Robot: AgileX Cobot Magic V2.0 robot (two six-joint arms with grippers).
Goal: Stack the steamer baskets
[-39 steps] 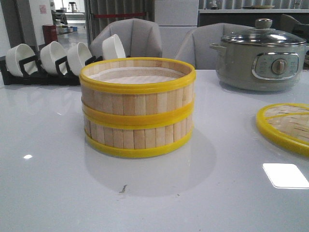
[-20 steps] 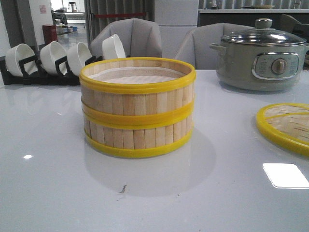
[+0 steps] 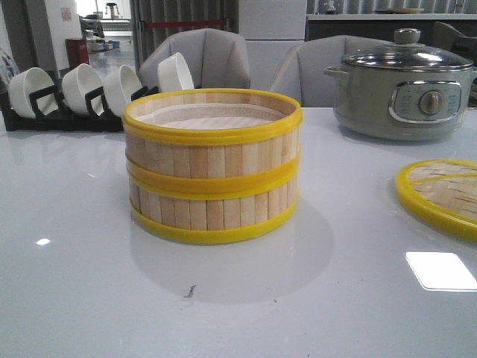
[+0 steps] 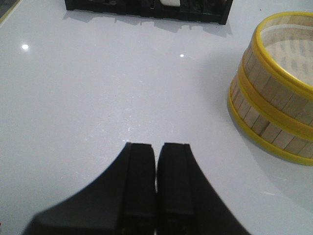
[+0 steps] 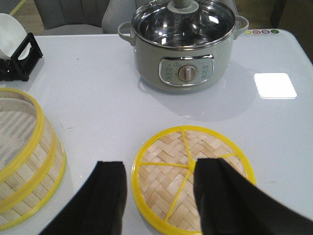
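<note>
Nothing has shifted: steamer baskets (image 3: 212, 165) stay stacked mid-worktop (image 3: 74, 283). Left hand (image 4: 156, 161) closed, empty, beside them. Right hand (image 5: 159, 181) spread open over lid (image 5: 168, 183), partly hiding it. Pot (image 5: 185, 46) top cropped.

pot (image 5: 186, 46) panel markings blurred, seemingly unreadable

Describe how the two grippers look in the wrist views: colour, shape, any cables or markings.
Both are plain matt black with no markings or cables in view. The left gripper has two blocky fingers with flat squared tips and outer edges that flare outward toward the base. The right gripper shows two broad black fingers with squared tips, widening toward the base. No arm links are visible in any view.
</note>
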